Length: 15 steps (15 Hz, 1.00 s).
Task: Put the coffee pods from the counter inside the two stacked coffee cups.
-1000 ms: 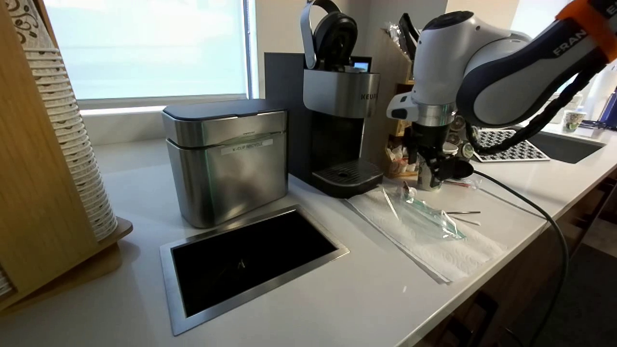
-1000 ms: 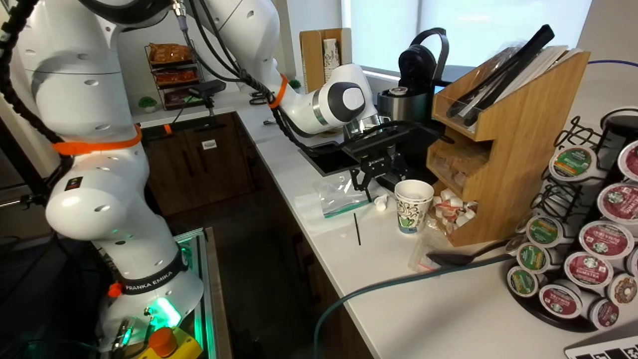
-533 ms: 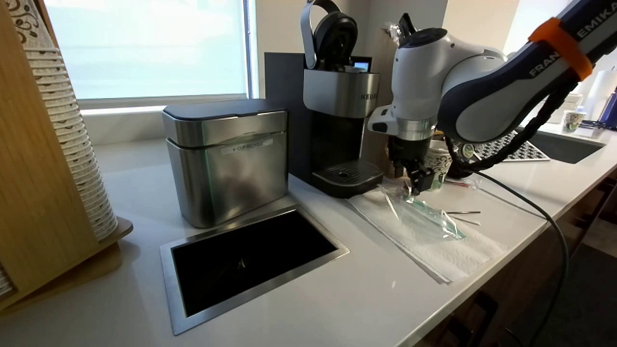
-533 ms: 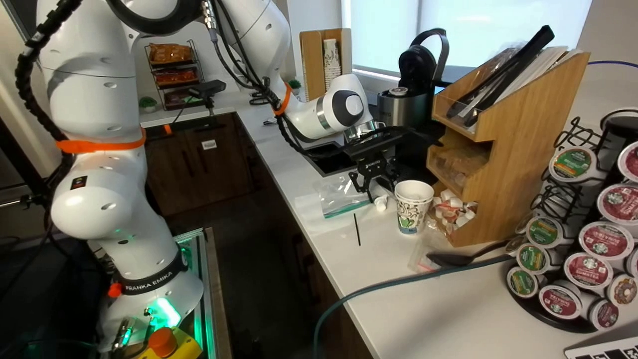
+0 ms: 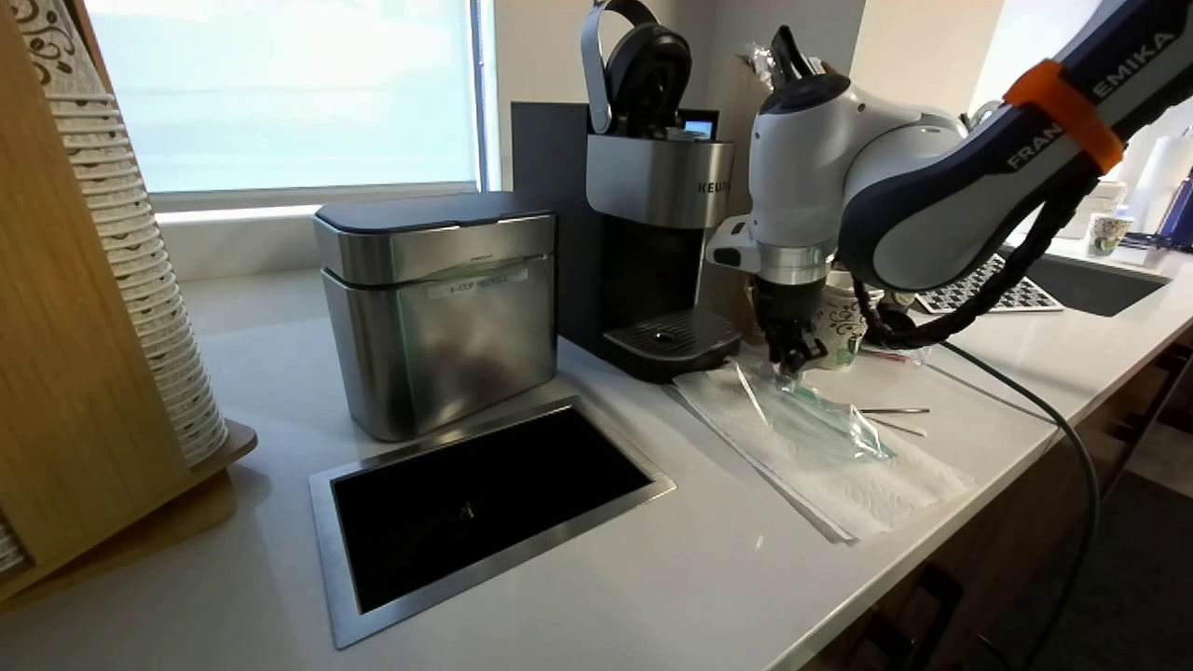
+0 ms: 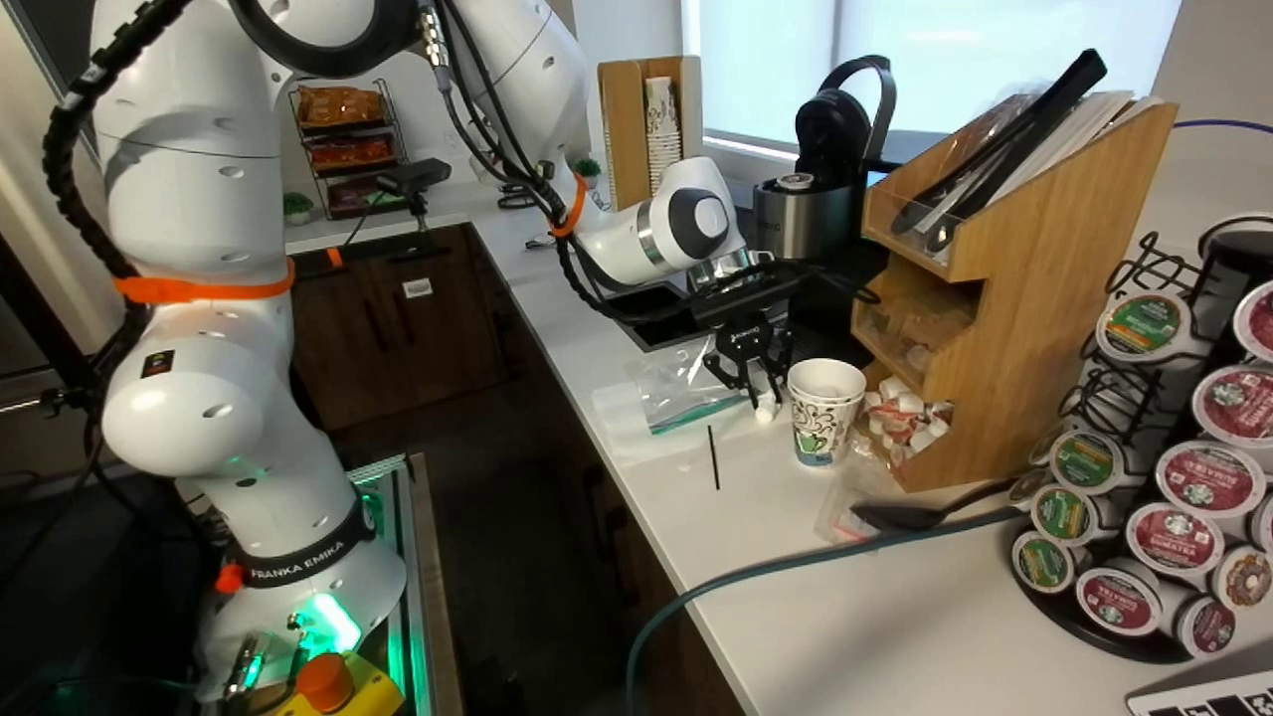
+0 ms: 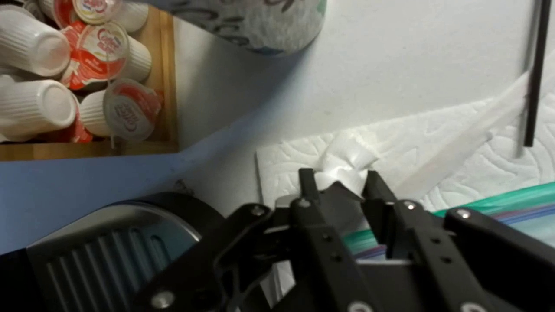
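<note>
Between gripper (image 7: 340, 178) fingertips, white pod (image 7: 344, 170), stacked coffee cups (image 6: 823, 423) near

The worktop (image 5: 596, 587) is glowing off-white, the stacked coffee cups (image 6: 823, 426) are sporting black swirls on white, a green motif, a blue band! The claw (image 7: 341, 180) is showing black, the pod (image 6: 765, 410) is flashing white! Capsules (image 6: 1175, 537) are wearing maroon and green lids, the bag seal (image 7: 507, 200) is running green and blue, the paper towel (image 7: 288, 167) is displaying embossed white curves!
</note>
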Each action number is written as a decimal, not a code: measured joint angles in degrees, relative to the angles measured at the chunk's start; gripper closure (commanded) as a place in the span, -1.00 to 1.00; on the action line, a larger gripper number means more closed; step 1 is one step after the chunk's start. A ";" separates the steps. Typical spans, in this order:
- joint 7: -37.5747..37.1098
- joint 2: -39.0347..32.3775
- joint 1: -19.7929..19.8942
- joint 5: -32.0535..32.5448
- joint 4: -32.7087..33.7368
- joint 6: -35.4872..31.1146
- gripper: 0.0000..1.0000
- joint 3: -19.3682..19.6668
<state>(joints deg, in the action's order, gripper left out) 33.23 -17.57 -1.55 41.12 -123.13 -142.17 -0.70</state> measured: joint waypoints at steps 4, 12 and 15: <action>-3.21 1.93 0.01 3.62 -1.76 -0.75 1.00 0.24; -4.46 12.35 1.06 8.72 -11.34 -3.12 0.20 0.74; -2.87 12.33 1.78 8.72 -11.34 -3.00 -0.25 1.10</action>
<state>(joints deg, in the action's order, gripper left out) 30.36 -5.24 0.23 49.84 -134.48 -145.18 0.41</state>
